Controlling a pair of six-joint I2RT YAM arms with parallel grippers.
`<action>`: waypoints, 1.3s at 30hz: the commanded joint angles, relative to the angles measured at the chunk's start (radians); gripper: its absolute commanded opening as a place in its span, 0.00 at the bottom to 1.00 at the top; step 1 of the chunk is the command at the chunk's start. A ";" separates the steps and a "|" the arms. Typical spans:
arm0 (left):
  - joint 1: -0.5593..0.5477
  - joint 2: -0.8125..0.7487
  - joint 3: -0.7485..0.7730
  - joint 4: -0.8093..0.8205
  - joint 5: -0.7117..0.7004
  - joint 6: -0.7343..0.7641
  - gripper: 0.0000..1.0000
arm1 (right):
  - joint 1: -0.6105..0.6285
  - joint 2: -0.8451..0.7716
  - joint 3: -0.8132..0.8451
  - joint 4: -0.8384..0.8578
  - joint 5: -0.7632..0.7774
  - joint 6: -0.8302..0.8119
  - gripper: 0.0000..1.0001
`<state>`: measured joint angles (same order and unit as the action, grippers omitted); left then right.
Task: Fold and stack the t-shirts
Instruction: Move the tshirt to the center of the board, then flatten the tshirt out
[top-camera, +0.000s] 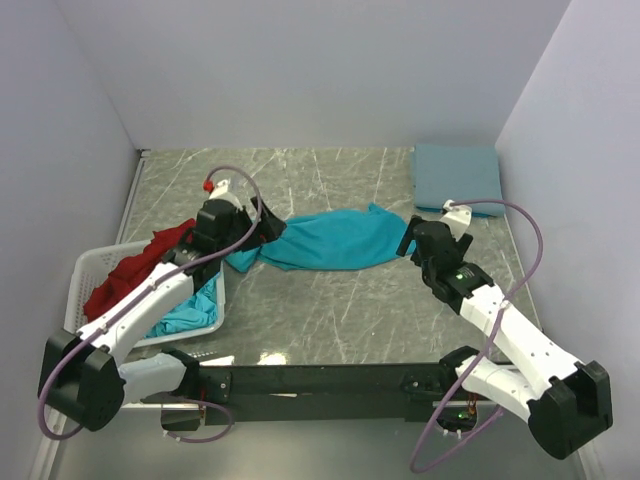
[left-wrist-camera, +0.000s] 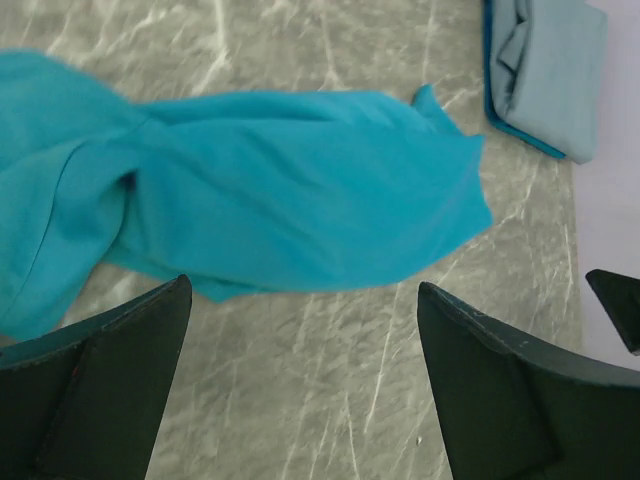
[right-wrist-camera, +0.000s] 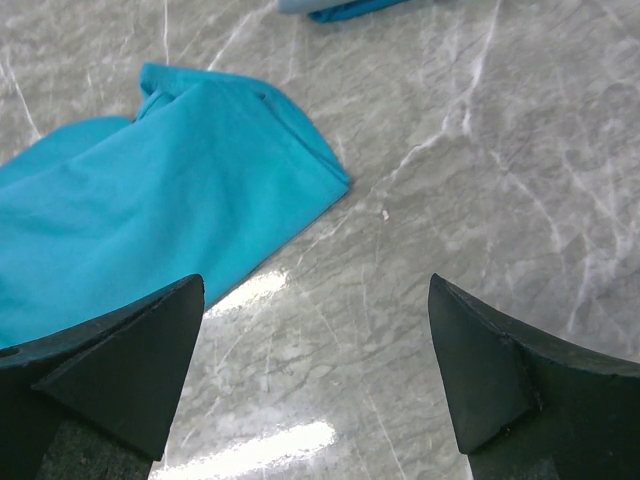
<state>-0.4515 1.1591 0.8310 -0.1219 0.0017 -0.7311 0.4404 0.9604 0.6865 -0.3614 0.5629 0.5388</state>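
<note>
teal t-shirt (top-camera: 330, 241), grey-veined marble table (top-camera: 330, 310)

The top camera looked down from high at the near edge over the whole table (top-camera: 330, 300); both wrist cameras sat close (angled downward), sharing the teal t-shirt (top-camera: 330, 240).

Bright, even light; glare on the table (right-wrist-camera: 262, 292); jaws slightly soft.
</note>
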 joint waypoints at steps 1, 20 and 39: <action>0.000 -0.065 -0.073 0.018 -0.042 -0.089 0.99 | -0.005 0.026 0.036 0.036 -0.032 0.010 0.98; 0.000 0.197 -0.080 -0.186 -0.334 -0.274 0.85 | -0.143 0.316 0.110 0.096 -0.207 0.062 0.95; 0.025 0.488 0.077 -0.205 -0.355 -0.284 0.38 | -0.258 0.603 0.248 0.133 -0.317 0.059 0.88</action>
<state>-0.4358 1.6367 0.8967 -0.3359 -0.3798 -1.0336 0.1986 1.5253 0.8806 -0.2539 0.2581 0.5873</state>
